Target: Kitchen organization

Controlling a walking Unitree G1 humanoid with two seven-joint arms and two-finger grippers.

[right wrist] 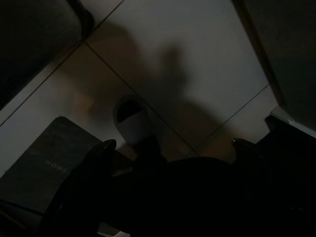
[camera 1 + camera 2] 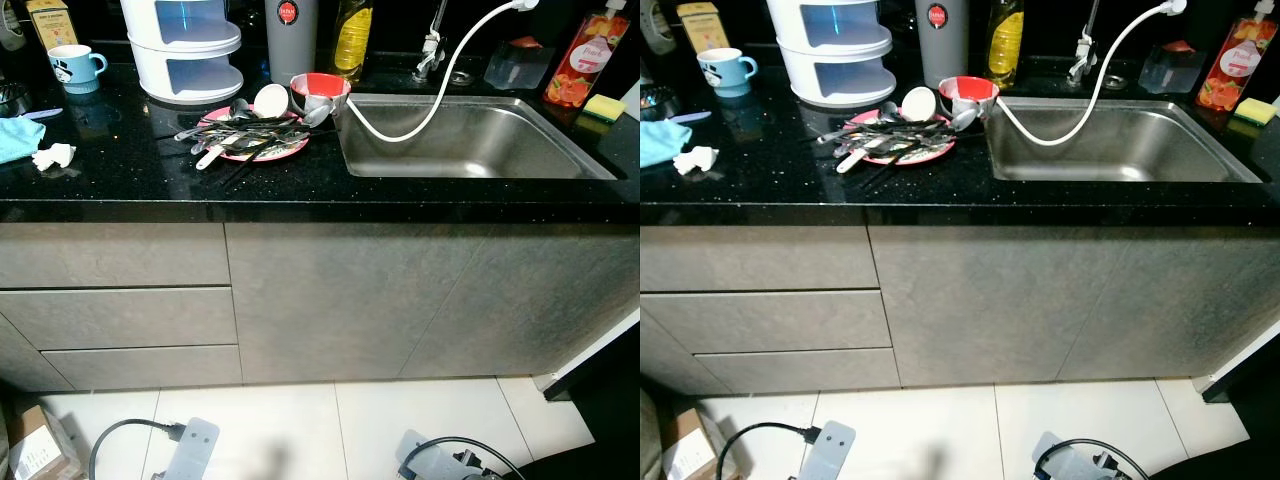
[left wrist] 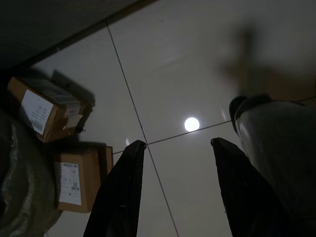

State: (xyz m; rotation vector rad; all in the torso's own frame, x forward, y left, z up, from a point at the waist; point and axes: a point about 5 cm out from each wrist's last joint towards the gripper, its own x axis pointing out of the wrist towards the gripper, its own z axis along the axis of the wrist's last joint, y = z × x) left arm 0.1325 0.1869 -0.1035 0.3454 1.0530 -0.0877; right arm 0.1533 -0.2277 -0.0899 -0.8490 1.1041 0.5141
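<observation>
Cutlery-heaped pink plate point(image 2: 262, 146) on counter, left hand point(image 3: 173, 192) wide, right hand point(image 1: 173, 192) wide, both low over floor

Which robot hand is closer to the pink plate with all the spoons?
Left. The pink plate sits on the counter's left half, above the left gripper, which hangs low over the floor. The right gripper hangs just as low, further to the right.

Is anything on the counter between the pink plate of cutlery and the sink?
Yes: the red bowl sits at the sink's left rim, beside the pink plate, and the white hose droops into the basin there.
</observation>
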